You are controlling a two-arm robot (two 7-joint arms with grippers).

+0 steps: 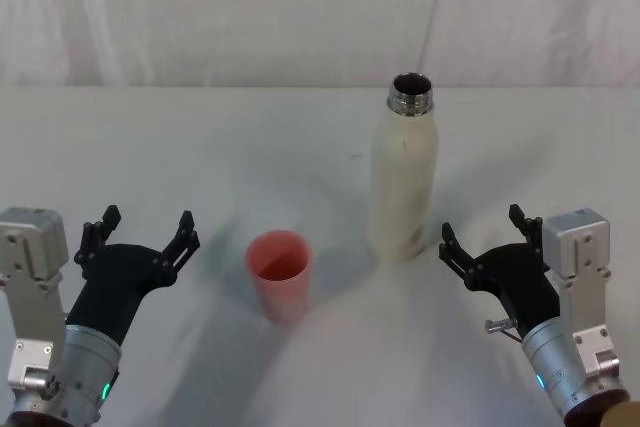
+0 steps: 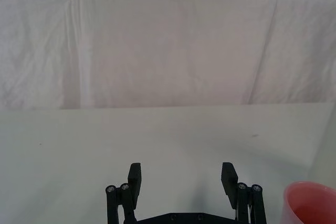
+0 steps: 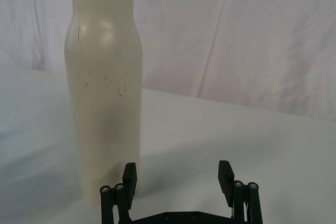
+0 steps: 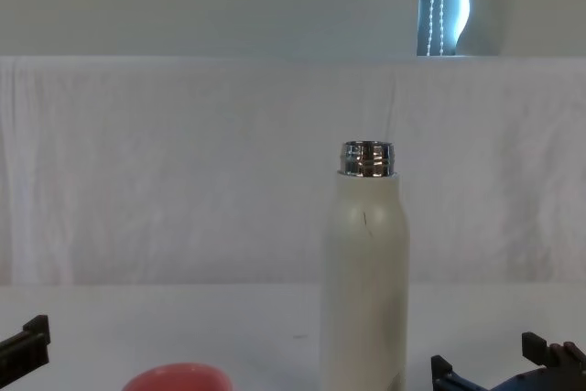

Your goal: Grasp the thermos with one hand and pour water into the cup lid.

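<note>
The cream-white thermos (image 1: 404,177) stands upright on the table right of centre, its steel neck uncapped; it also rises in the chest view (image 4: 364,281) and the right wrist view (image 3: 104,93). The pink cup lid (image 1: 279,273) stands upright to its left and nearer me, with its rim showing in the left wrist view (image 2: 311,203) and the chest view (image 4: 177,379). My right gripper (image 1: 484,233) (image 3: 178,177) is open just right of the thermos base, apart from it. My left gripper (image 1: 147,228) (image 2: 181,176) is open left of the cup lid, holding nothing.
A white cloth hangs as a backdrop (image 1: 250,7) behind the table. Bare table lies between the two grippers in front of the cup lid and the thermos.
</note>
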